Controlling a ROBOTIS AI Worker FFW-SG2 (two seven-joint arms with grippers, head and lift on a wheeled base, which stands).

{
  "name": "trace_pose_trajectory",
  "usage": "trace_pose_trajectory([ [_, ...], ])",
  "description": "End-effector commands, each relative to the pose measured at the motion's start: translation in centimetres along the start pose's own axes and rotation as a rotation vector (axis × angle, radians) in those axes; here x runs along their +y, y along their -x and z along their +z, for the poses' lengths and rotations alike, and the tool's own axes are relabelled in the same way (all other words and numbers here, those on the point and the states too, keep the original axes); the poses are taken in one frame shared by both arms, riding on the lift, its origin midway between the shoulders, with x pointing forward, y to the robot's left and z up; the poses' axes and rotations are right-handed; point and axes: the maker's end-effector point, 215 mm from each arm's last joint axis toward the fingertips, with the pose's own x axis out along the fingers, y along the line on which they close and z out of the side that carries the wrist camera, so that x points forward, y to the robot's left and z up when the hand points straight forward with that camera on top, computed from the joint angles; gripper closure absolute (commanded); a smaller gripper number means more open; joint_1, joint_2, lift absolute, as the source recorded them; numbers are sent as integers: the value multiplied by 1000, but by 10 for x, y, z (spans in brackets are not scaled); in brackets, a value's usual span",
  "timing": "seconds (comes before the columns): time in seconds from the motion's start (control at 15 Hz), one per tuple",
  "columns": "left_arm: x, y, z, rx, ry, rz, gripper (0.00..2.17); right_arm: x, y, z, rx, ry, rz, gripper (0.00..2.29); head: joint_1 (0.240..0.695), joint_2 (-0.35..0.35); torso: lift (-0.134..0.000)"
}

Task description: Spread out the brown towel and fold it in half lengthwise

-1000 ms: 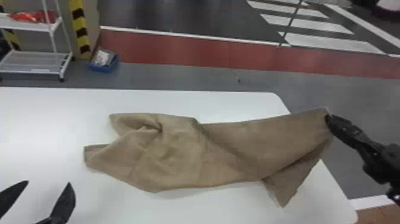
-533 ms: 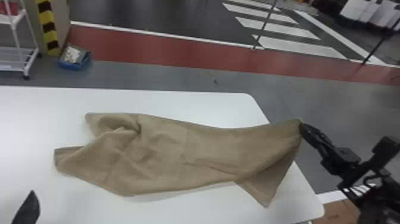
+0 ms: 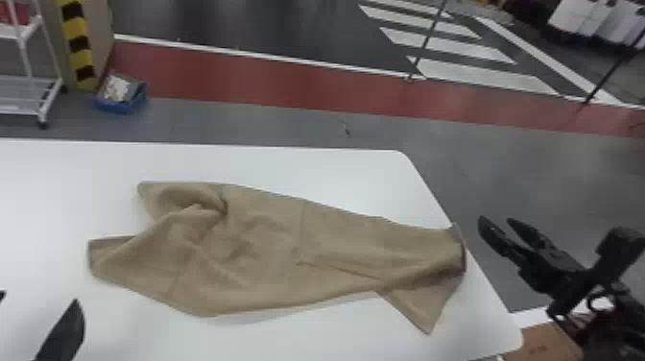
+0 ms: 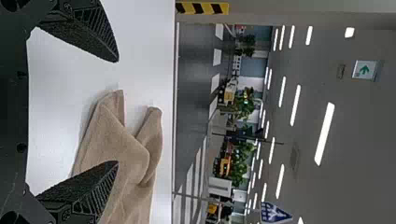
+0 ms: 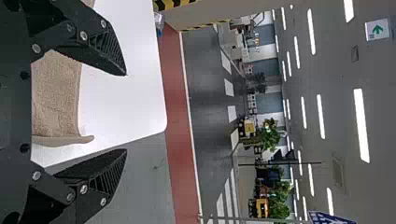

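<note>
The brown towel (image 3: pixel 268 249) lies rumpled across the white table, a curled fold at its left part and its right end at the table's right edge. Just beyond that end, my right gripper (image 3: pixel 504 233) stands open and apart from the cloth. At the lower left of the head view is my left gripper (image 3: pixel 36 312), open, near the towel's left end. In the left wrist view, the left gripper (image 4: pixel 117 112) has its fingers wide apart near the towel (image 4: pixel 126 154). The right wrist view has the right gripper (image 5: pixel 126 112) open, the towel's end (image 5: pixel 56 98) lying beyond it.
The white table (image 3: pixel 312 168) ends at a rounded far right corner. On the floor behind are a blue bin (image 3: pixel 120 98) and a white rack (image 3: pixel 29 81) at the left. A brown box (image 3: pixel 547 343) sits below the table's right edge.
My right gripper has opened and let go of the towel's right end, which has dropped onto the table. The head view has shifted to the right.
</note>
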Motion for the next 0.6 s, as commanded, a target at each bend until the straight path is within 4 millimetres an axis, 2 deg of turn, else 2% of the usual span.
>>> trace_pose_trajectory([
  [0.0,-18,-15,-6,54,40,-74,137,3,4,0,1,8,2,46,695,-350,-124],
  [0.07,-26,-23,2,51,42,-95,144,3,5,1,0,10,1,46,695,-350,-124],
  [0.2,-47,-51,0,104,48,-152,144,2,9,-5,9,4,-3,46,695,-350,-124],
  [0.27,-51,-67,-6,138,33,-166,144,3,11,-7,13,3,-4,46,695,-350,-124],
  [0.4,-52,-95,-10,158,-5,-179,147,0,16,-9,19,6,-10,46,695,-350,-124],
  [0.47,-45,-107,-24,205,-5,-173,147,-3,19,-10,21,4,-15,49,695,-350,-124],
  [0.53,-40,-116,-26,212,-14,-171,147,-4,21,-10,20,8,-18,49,695,-350,-124],
])
